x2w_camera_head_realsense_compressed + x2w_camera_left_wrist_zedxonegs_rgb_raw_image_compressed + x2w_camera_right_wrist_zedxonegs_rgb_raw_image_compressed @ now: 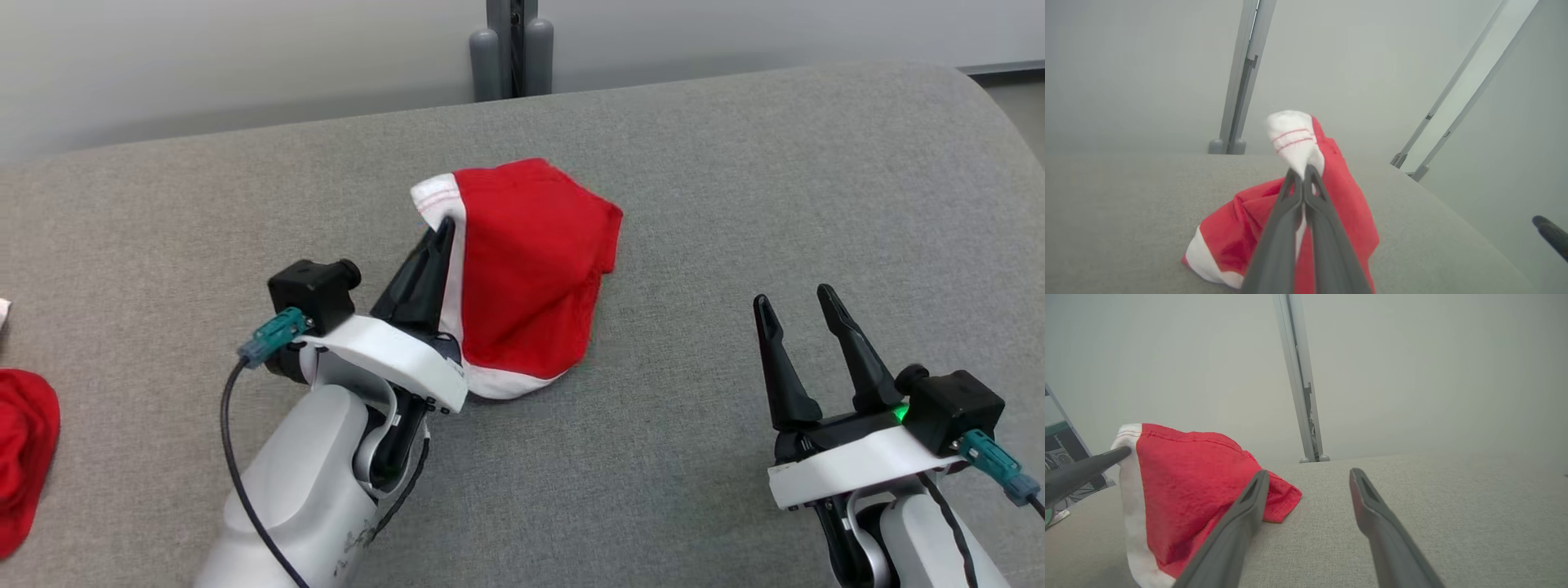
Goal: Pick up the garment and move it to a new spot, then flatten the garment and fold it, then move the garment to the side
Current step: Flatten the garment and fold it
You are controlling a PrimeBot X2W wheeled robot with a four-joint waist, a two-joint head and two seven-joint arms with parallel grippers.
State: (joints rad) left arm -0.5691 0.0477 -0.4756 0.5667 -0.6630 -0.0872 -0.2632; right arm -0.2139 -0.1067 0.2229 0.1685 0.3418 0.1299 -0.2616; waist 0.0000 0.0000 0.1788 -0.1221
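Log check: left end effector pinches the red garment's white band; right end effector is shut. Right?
No: the right end effector is open, as the right wrist view shows. The left end effector does pinch the white band of the red garment.

A red garment (531,269) with white bands hangs from the left gripper near the middle of a grey upholstered cushion (735,204), a little closer to its far edge than to its near one. The left gripper (445,227) reaches in from the near-left, its two dark fingers pressed together on the white band at the garment's upper left corner; that corner is lifted, while the lower white hem hangs below it. The right gripper (793,296) sits well apart toward the near-right, fingers spread, nothing between them. A second red cloth (24,449) lies at the cushion's left edge. A grey post (512,49) stands just behind the far edge.
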